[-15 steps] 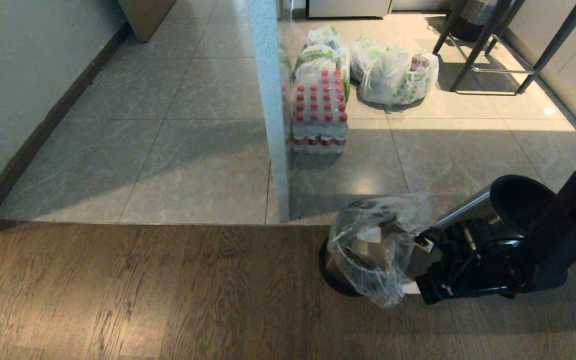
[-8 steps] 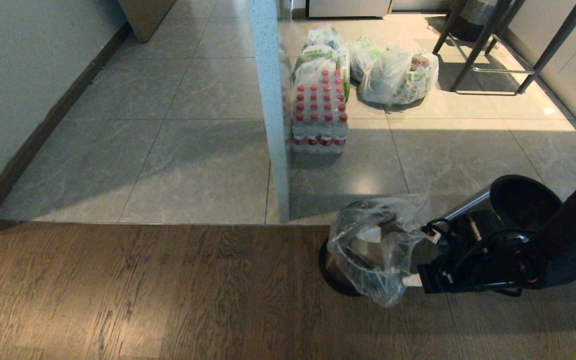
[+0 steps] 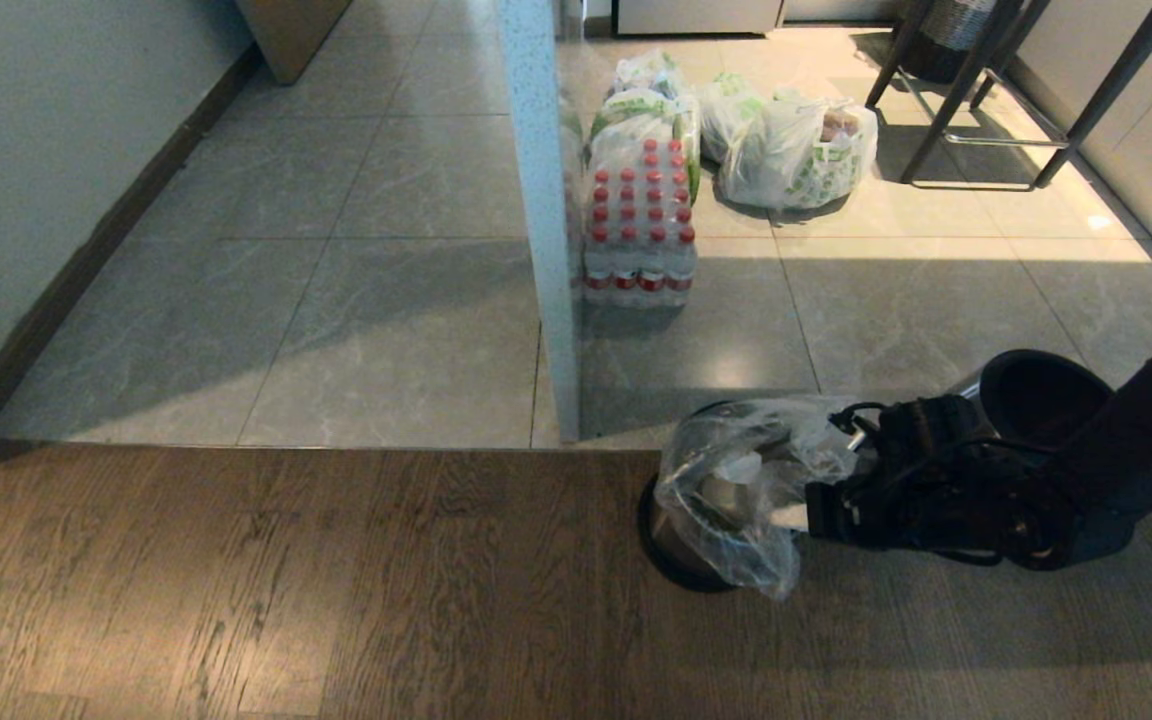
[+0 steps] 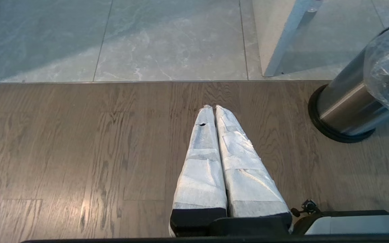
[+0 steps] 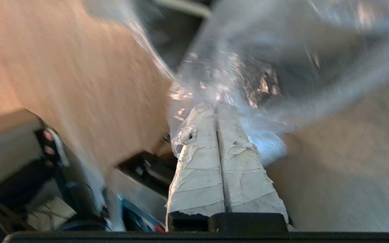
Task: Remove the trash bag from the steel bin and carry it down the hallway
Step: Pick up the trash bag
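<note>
Take the steel bin [image 3: 706,520] as your landmark: it stands upright on the brown wood-plank floor [image 3: 286,590], just on the near side of the seam where the planks meet the glossy grey tiles of the hallway [image 3: 336,300].

Well to the left of the bin you have your left tool [image 4: 213,109], seen only in its wrist view. Its two white-wrapped fingers are pressed together with nothing between them, hanging over bare planks, and the bin lies off to one side of it.

Beyond the bin, a pale speckled partition edge [image 3: 546,220] stands on the tiles. Farther back from the bin, beside that partition, sits a shrink-wrapped pack of red-capped bottles [image 3: 639,225], and behind it a cluster of white grocery bags with green print [image 3: 796,150].

At the bin itself, the trash bag [image 3: 736,490] is bunched in crinkled clear film over the bin's steel body, part of it sagging toward the planks.

Just to the right of the bin, your right tool [image 3: 798,515] comes in pointing steeply down, its tip at the bag. The right wrist view shows its wrapped fingers [image 5: 199,162] closed tight with a fold of clear film pinched at the tips.

Beyond that arm a dark round opening with a steel wall [image 3: 1046,400] shows.
</note>
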Controlling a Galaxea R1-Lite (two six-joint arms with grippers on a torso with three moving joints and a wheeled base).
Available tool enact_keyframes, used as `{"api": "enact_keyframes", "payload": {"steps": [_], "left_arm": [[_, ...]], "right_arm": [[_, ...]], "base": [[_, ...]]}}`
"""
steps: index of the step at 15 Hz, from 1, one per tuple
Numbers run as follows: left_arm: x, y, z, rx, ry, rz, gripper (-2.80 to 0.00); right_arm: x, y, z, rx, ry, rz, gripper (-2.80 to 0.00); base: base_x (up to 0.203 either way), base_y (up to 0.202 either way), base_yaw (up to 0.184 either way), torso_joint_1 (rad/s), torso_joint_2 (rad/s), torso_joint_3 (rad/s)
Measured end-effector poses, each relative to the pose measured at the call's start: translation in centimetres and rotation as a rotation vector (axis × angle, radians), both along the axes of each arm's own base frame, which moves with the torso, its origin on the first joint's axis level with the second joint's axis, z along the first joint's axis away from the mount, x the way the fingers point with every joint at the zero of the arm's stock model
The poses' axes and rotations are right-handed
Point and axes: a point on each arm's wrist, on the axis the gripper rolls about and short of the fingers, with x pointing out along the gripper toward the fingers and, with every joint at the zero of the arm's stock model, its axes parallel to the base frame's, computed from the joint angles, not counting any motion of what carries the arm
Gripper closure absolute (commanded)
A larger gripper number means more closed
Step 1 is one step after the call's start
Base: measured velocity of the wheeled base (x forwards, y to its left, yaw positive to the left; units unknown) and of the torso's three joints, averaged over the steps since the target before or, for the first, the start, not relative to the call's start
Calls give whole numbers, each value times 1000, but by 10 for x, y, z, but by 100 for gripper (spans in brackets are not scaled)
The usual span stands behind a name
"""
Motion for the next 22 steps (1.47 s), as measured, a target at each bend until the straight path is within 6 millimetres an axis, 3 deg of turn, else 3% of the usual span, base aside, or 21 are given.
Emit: {"api": "enact_keyframes", "payload": {"steps": [12,22], "left_arm": [[0,0,0,0,0,0,0],[0,0,0,0,0,0,0]], "right_arm": [[16,26,21,47,-243,29,0],[25,43,22,20,-324,9,0]], "base": [[0,0,0,0,0,0],[0,0,0,0,0,0]]}}
